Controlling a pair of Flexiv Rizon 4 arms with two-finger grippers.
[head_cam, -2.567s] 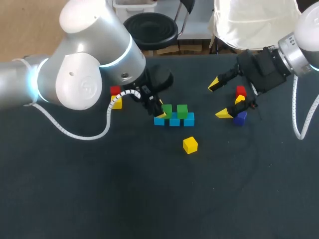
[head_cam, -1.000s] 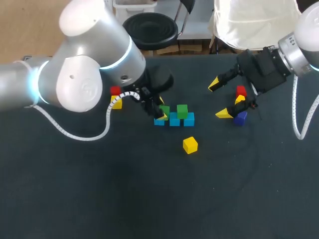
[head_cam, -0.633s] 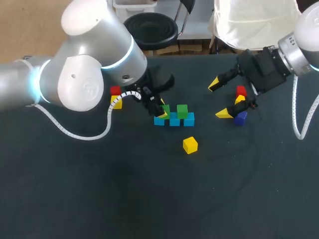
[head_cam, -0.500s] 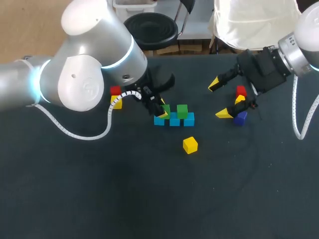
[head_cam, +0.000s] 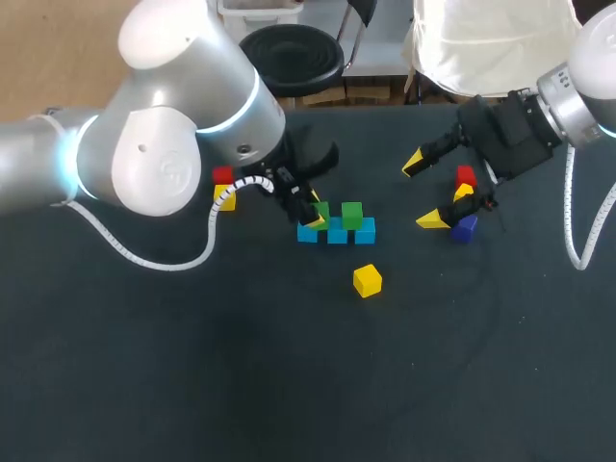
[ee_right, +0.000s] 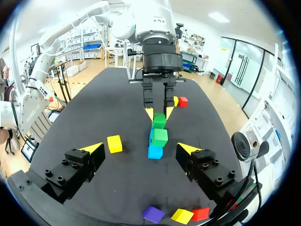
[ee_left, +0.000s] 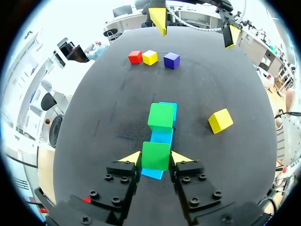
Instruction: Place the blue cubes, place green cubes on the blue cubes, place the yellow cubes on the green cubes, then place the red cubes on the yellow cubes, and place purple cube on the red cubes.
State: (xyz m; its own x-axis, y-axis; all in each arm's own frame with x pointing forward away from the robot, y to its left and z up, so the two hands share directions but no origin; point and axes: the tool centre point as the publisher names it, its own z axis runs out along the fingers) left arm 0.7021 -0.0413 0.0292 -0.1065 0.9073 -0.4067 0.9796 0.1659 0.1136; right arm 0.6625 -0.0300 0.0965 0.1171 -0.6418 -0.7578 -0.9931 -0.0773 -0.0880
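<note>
The black table (head_cam: 289, 385) fills the head view, with the row of blue cubes (head_cam: 336, 234) near its middle. The left gripper (head_cam: 310, 212) is at the row's 9 o'clock end, closed on the held green cube (head_cam: 320, 213). The second green cube (head_cam: 352, 214) sits at its 3 o'clock. A loose yellow cube (head_cam: 367, 280) lies at the row's 5 o'clock. The right gripper (head_cam: 423, 192) hangs wide open and empty at 2 o'clock.

In the left wrist view both fingers (ee_left: 133, 157) touch the held green cube's sides, and it rests on the row's near end. The release probably needs an even opening and a straight lift, so neither tip drags the cube off square or nudges its neighbour at 12 o'clock.

The right wrist view shows the held green cube (ee_right: 160, 120) flanked by those tips and looking roughly in line with the blue beneath.
</note>
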